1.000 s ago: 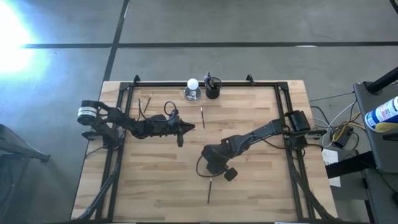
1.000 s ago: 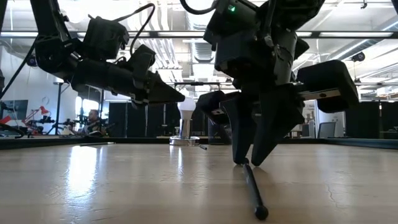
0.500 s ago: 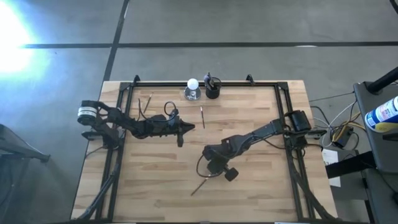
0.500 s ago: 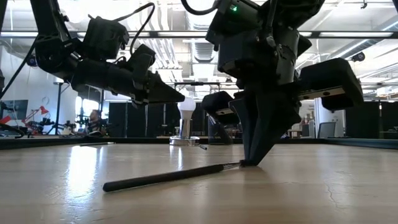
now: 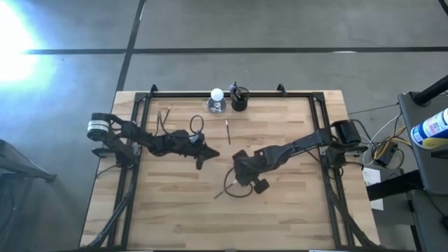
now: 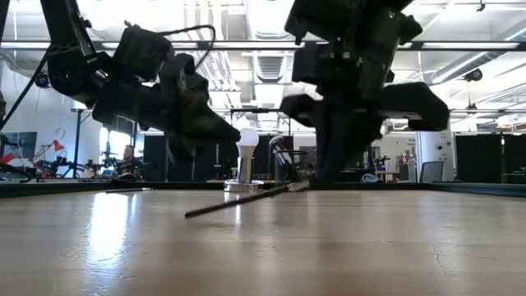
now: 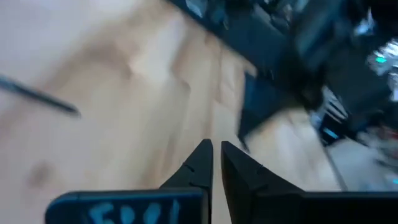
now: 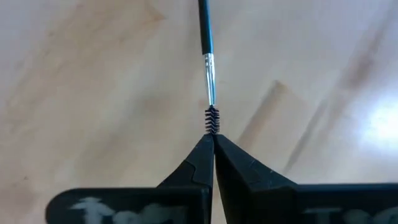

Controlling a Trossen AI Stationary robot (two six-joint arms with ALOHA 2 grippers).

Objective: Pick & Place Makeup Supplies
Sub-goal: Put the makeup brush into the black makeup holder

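Note:
A thin dark brush with a silver ferrule and a small spiral bristle head is in my right gripper, which is shut on it near the table's middle; it also appears in the low view. My left gripper hovers shut to its left, holding nothing, with one brush on the wood ahead. Another brush lies flat farther back. One more lies near the far left corner. Others stand in the black cup beside the white ball. My right gripper pinches the brush by its spiral bristle head between the two fingertips, with the fingers in line with the brush. The head end is raised, and the handle slants down toward the table's near left. Whether its free end touches the wood, I cannot tell.
A black rail frame runs along the far edge and both sides of the wooden table. The cup and ball stand at the far middle. Bare wood spreads across the near half. A person sits in the room beyond.
My right gripper shut on the brush's bristle head, then moved up and toward the far edge. The brush swung from pointing at the near edge to pointing near left, and its head end rose off the wood. My left gripper rolled and tipped slightly.

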